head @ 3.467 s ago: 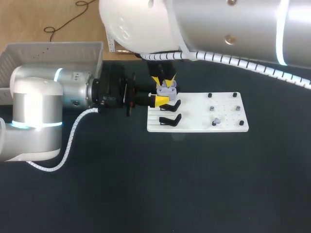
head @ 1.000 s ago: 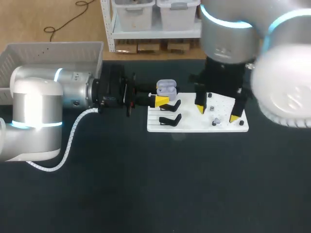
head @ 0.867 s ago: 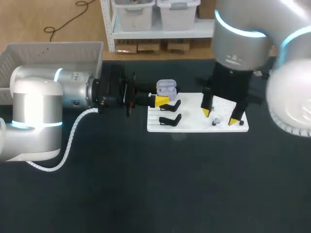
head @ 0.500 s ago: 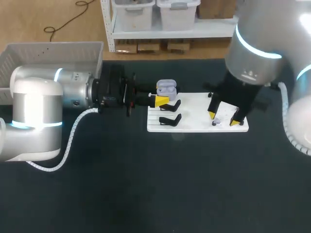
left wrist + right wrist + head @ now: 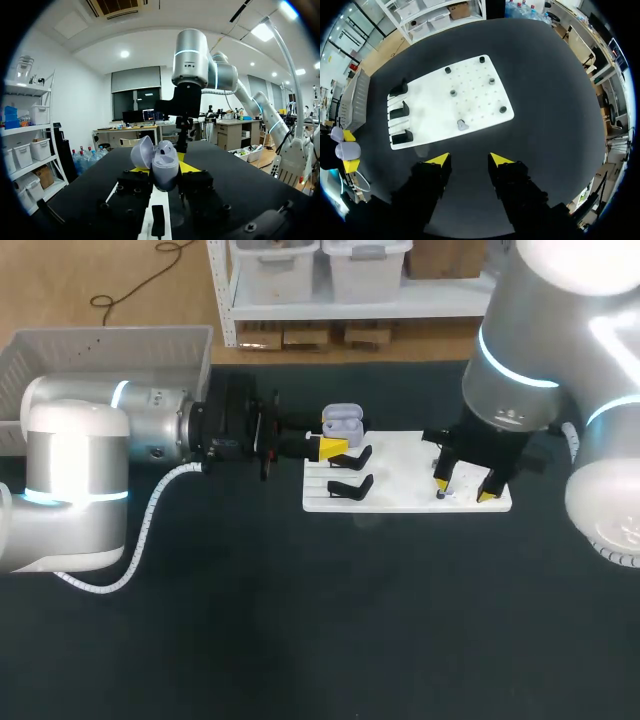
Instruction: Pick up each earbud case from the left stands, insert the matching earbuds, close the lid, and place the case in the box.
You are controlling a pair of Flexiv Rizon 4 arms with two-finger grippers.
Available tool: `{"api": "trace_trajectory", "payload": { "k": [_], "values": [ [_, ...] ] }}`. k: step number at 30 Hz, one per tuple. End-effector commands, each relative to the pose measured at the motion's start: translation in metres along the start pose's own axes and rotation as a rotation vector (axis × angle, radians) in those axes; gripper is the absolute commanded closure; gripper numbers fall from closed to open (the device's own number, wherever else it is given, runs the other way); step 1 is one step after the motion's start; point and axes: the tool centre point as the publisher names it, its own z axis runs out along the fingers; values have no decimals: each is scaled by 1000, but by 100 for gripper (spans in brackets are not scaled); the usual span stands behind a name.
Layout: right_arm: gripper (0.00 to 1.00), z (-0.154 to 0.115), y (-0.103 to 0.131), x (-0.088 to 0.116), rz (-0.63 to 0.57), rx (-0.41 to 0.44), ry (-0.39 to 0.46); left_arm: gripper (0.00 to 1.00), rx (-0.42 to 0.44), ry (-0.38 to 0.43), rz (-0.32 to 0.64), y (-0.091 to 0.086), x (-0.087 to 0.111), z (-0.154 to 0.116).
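Earbud-loading stage, as I judge it: the earbud case (image 5: 342, 423) is off its stand and held up with its lid swung open, waiting to be filled. The left gripper (image 5: 162, 171) clamps the case from both sides, near the left end of the white board (image 5: 395, 465) and just above the black stands (image 5: 402, 136). The left arm lies level and reaches in from the side, its fingers pointing along the table.

The right arm comes down steeply over the board's far right end. The right gripper (image 5: 463, 488) points straight down, its yellow-tipped fingers spread apart with nothing between them. A small grey earbud (image 5: 462, 125) sits on the board just ahead of those fingers (it is not yet between them).

The next move likely calls for lining the spread fingers up over the earbud, lowering, and pinching it gently. It is tiny and could slip or tip. The box (image 5: 60, 350) waits behind the left arm.
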Motion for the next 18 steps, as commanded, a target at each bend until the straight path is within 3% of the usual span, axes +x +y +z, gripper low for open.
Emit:
{"api": "trace_trajectory", "payload": {
  "k": [1, 9, 18],
  "values": [
    [51, 9, 4, -9, -22, -9, -11, 100, -5, -1, 3, -2, 1, 0],
    [51, 16, 7, -20, -66, -23, -55, 100, -5, -1, 3, -2, 1, 0],
    [53, 34, 0, -28, -61, -67, -44, 100, -5, -1, 3, -2, 1, 0]
  ]
}}
